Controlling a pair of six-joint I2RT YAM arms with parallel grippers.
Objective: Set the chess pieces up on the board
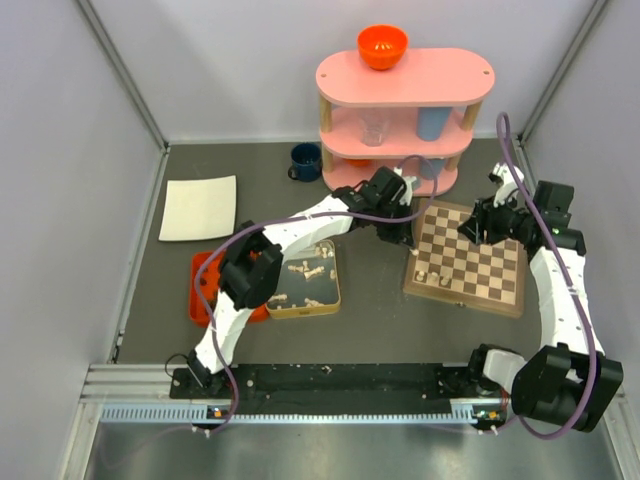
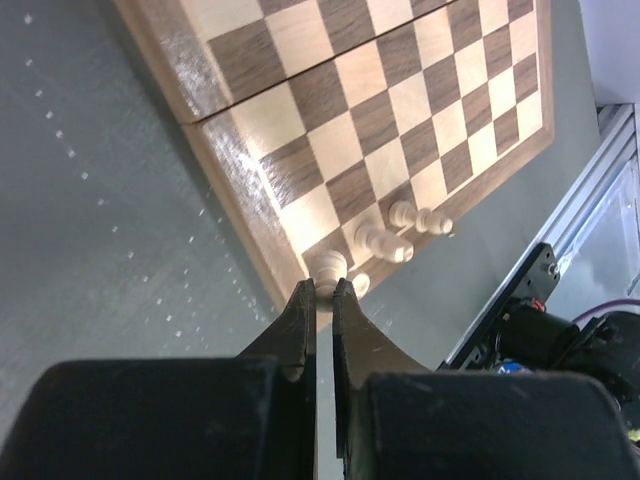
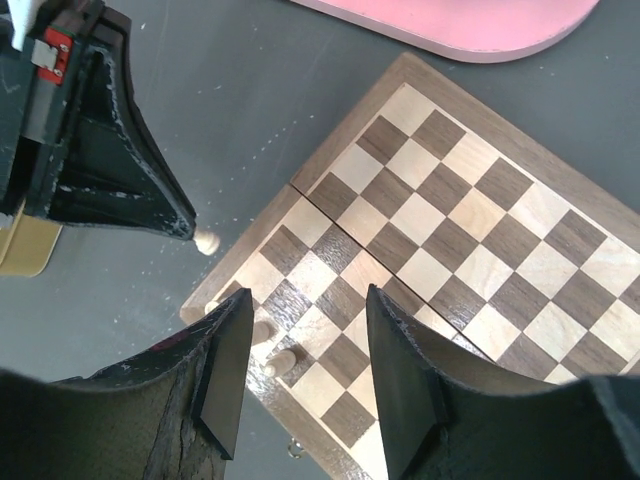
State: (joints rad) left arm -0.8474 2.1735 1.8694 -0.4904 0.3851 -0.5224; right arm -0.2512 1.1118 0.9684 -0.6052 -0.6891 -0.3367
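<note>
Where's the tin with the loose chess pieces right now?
In the top view, the tin sits left of the board, right beside the orange tray.

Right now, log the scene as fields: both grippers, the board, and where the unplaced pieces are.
left gripper: shut on a pale piece, beside the board's left edge
right gripper: open, empty, above the board
board: a few pale pieces near its near-left corner
tin: loose pieces inside

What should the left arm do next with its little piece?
Probably lower it onto a free square of the board, then open. The left gripper pinches a pale piece by the board's left edge, beside pieces already standing.
</note>
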